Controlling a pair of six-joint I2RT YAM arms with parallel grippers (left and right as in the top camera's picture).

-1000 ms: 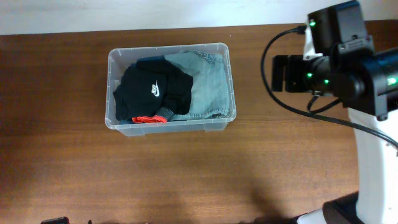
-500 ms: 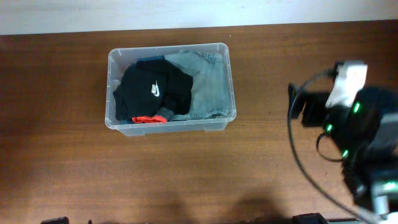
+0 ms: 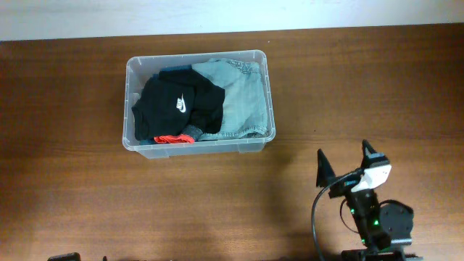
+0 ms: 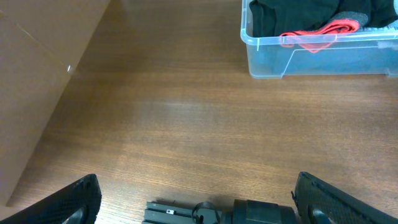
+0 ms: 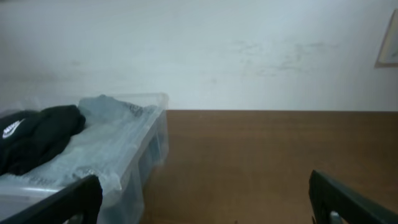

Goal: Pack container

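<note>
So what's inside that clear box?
In the container, a black garment with a white logo lies partly over pale denim, with red-orange fabric at its front edge. Anything beneath them is covered.

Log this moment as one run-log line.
container: holds black top, denim garment | left pincer: open, empty | right pincer: open, empty, apart from container

Brown wooden table (image 3: 217, 210) — pale wall (image 5: 199, 50) behind, perhaps scuffed.
</note>
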